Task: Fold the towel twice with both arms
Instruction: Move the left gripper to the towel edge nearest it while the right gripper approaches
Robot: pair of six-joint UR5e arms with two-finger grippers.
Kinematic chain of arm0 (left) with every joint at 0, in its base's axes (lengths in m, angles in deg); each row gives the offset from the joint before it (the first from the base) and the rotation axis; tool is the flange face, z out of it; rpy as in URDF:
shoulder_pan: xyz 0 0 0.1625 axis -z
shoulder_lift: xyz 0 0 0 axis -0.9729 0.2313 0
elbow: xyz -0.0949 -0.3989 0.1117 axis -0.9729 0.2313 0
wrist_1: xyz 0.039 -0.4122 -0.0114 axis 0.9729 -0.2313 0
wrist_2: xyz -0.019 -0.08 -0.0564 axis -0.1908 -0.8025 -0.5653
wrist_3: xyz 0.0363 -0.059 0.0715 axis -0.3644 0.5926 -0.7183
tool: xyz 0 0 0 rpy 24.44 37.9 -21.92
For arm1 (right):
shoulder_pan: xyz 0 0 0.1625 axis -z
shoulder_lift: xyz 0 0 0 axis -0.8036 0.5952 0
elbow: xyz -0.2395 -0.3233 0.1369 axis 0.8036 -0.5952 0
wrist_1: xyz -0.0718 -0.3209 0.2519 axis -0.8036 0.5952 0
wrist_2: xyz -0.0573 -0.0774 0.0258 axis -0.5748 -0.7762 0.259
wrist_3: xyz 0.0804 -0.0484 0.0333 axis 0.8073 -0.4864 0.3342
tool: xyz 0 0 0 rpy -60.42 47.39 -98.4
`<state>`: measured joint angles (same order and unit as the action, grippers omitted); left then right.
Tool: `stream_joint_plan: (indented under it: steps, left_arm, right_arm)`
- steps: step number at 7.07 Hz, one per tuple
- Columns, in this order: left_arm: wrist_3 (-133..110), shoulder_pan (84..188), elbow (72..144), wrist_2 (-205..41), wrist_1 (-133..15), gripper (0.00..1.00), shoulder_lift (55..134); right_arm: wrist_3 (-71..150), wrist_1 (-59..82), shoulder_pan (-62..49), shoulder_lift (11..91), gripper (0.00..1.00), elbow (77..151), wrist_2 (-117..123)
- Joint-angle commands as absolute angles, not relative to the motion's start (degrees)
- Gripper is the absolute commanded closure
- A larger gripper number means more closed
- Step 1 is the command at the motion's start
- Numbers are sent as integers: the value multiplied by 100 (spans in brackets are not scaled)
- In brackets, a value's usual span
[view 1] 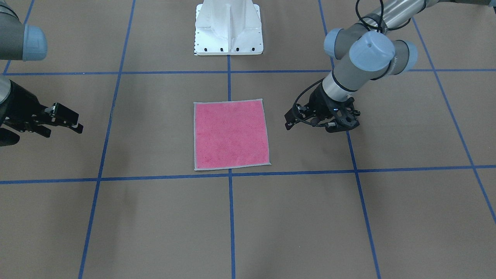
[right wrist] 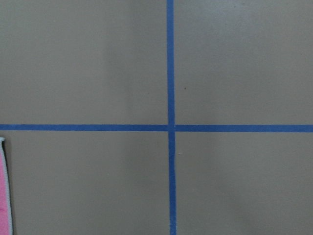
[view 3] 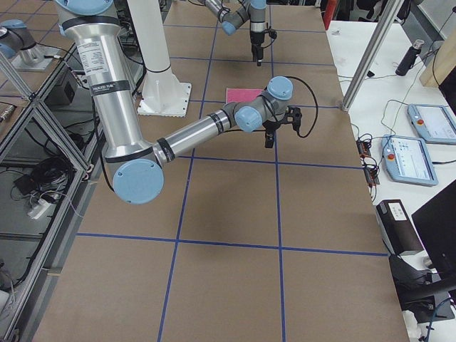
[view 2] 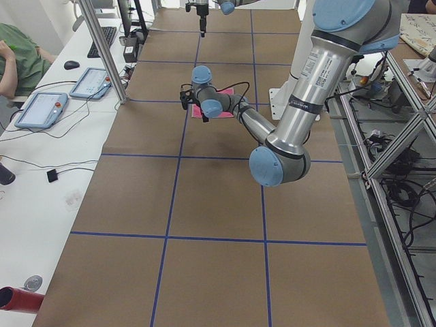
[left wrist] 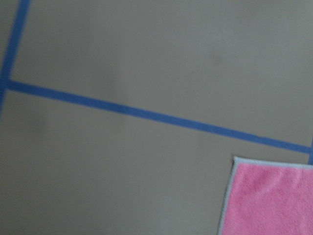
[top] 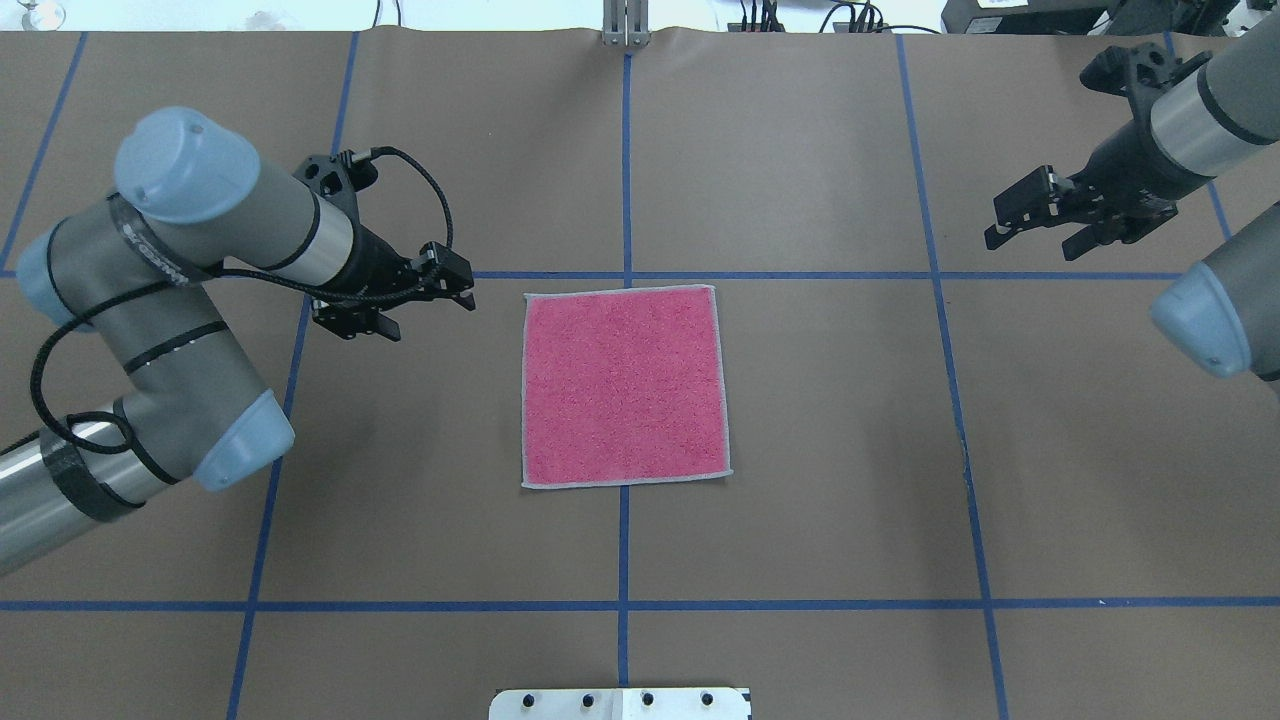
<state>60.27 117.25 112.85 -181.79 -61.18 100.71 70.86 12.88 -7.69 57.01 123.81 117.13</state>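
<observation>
We record the table (top: 820,430) as a flat brown surface, divided into a grid by blue tape lines (top: 800,604). The towel (top: 623,386) lies on it spread flat and unfolded, pink face up with its light grey border showing all round. It straddles the centre line, one edge just beside a cross line. The white pedestal base (view 1: 228,35) stands at the robot's side, apart from the towel.
</observation>
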Motion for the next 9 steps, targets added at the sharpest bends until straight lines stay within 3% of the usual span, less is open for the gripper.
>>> stream_joint_plan:
  steps: [1, 9]
  left_arm:
    - [6925, 10980, 11313, -17441, -6624, 0, 10087]
    - [7120, 10115, 11243, -16936, -6625, 3, 10104]
  right_arm:
    - [8399, 266, -272, 5662, 0, 12312, 11635]
    - [8704, 7, 118, 5626, 0, 12285, 11520]
